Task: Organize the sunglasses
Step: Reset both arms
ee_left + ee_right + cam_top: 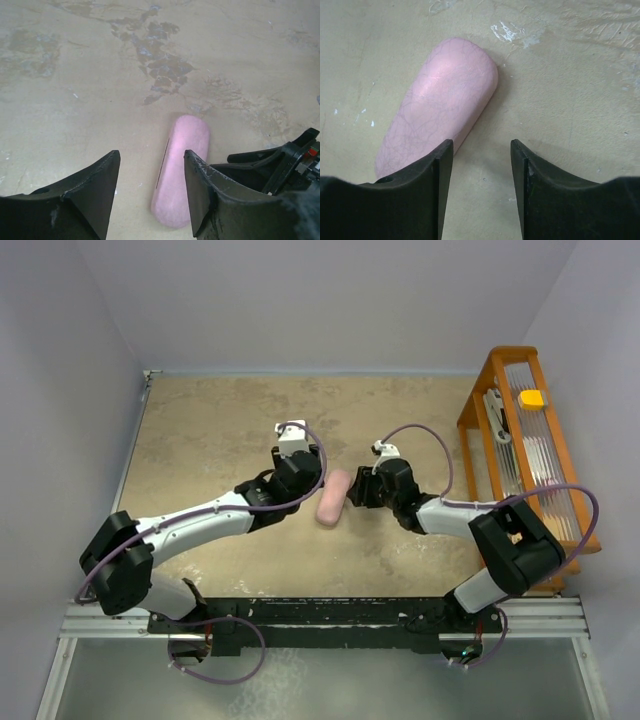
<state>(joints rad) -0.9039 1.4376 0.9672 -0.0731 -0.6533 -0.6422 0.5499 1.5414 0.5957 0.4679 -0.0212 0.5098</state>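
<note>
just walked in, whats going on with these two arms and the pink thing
A closed pink case lies on the table with a robot arm on each side of it. The left end effector and the right end effector are both open beside the case, only the right one low, and neither is gripping anything. The sunglasses show in no view, and the pictures cannot tell whether they are inside the case.

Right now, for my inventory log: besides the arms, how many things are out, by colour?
Pink: 1, the case
Orange: 1, the rack
Yellow: 1, the block
Grey-white: 1, a small item on the rack, too small to identify
Total: 4
</note>
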